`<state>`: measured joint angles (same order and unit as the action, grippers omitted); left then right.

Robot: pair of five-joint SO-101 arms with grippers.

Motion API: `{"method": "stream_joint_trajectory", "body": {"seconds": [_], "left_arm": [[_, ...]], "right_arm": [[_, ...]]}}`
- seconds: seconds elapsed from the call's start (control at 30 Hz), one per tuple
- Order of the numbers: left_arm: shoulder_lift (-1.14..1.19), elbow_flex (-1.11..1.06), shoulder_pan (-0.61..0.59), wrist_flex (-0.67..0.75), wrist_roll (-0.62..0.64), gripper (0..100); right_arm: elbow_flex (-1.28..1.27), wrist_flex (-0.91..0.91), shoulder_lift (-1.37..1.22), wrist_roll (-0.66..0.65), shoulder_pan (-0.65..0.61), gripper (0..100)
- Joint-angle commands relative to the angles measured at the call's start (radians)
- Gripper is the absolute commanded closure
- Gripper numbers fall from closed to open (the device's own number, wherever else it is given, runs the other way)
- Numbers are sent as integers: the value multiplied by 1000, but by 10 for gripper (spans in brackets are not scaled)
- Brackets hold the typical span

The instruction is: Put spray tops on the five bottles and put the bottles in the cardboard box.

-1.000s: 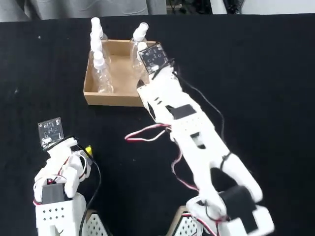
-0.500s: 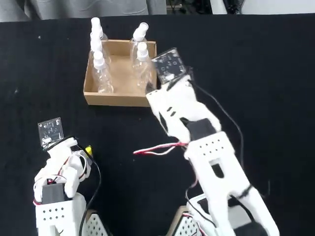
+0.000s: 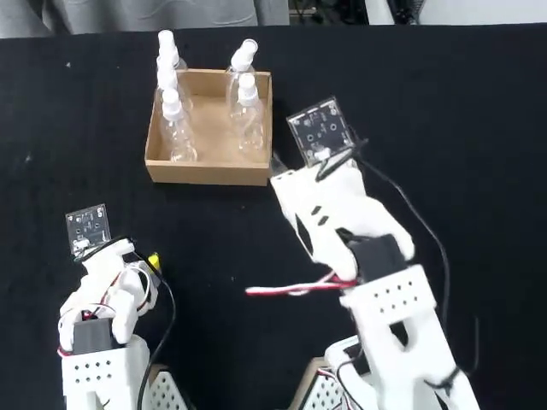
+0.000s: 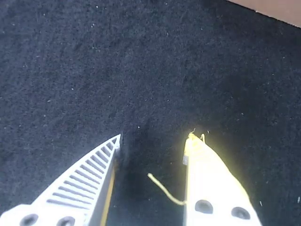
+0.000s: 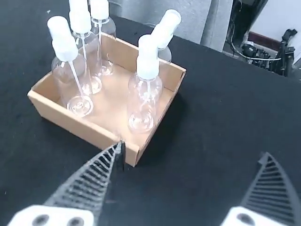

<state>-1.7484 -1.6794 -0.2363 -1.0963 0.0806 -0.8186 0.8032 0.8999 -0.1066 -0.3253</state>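
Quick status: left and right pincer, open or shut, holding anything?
Left pincer: open, holding nothing, over the black table.
Right pincer: open, holding nothing, close to the cardboard box.

The left arm (image 3: 107,295) sits folded close to its base, the left end effector (image 4: 154,137) pointing down, jaws parted. The right arm (image 3: 342,213) stretches forward, the right end effector (image 5: 194,149) spread wide, holding nothing.

surface: black cloth table (image 3: 479,102) | behind: grey curtain (image 5: 202,19) | far corner: cables (image 5: 261,62)
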Motion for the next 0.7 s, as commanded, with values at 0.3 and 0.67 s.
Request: {"method": "stream_joint_trajectory", "body": {"seconds": [0.3, 0.67], "left_arm": [[-6, -25, -5, -5, -5, 801], [-6, -25, -5, -5, -5, 801]], "right_arm": [[-99, 163, 245, -5, 23, 623], [-286, 169, 526, -5, 23, 623]]}}
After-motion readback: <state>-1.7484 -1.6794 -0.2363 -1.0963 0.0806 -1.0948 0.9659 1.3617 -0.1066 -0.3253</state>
